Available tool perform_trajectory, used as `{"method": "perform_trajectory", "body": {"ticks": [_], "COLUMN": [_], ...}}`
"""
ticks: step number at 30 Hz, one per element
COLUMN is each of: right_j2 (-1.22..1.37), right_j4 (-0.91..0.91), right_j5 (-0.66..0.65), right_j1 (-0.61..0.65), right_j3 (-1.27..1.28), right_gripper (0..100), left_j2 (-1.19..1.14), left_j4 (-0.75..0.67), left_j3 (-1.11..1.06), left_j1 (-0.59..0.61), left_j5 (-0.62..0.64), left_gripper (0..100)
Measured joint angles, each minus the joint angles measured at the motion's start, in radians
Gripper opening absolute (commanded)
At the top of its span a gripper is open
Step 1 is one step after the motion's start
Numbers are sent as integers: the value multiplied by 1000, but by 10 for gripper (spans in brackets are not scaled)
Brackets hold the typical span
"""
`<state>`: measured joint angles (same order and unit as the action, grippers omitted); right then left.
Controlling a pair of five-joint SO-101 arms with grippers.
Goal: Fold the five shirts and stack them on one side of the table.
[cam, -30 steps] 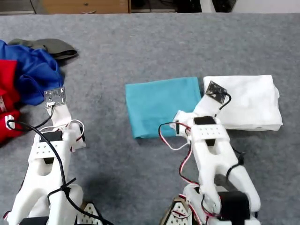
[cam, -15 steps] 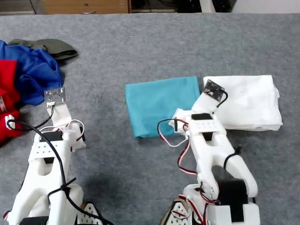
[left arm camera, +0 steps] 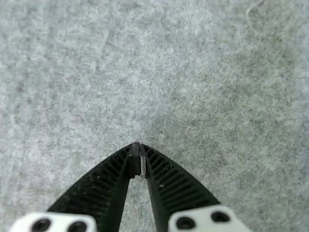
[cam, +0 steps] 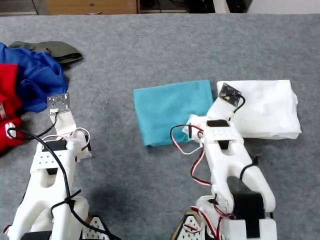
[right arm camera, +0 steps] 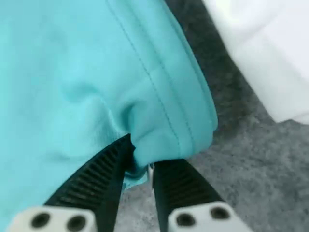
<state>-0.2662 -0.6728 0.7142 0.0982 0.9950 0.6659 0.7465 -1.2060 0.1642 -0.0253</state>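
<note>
Right end effector edged forward, pinching teal shirt.

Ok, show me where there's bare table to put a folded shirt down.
Bare table runs along the far edge, beyond the teal shirt and white shirt, and between teal shirt and blue shirt. Crowded around the red shirt.

Holds left tool pinched shut and empty, pointing down; grips edge of teal shirt with right tool, arm angled forward.
</note>
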Motion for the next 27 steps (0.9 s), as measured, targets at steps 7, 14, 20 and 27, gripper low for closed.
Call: {"method": "perform_trajectory", "body": {"ticks": [7,14,20,27], "right_j2": [-143,-195,-213,-190], "right_j4": [-43,-49,-133,-210], "right_j5": [-26,-124,-219,-222], "right_j1": [-8,-94,-137,-126], "right_j3": [2,-28,-164,-189], "right_gripper": [2,2,2,2], "left_j2": [0,0,0,0], "left_j4": [0,0,0,0], "left_j3": [0,0,0,0], "left_j1": [0,0,0,0], "left_j5": [-3,-3,-3,-3], "left_gripper": [18,18,18,18]}}
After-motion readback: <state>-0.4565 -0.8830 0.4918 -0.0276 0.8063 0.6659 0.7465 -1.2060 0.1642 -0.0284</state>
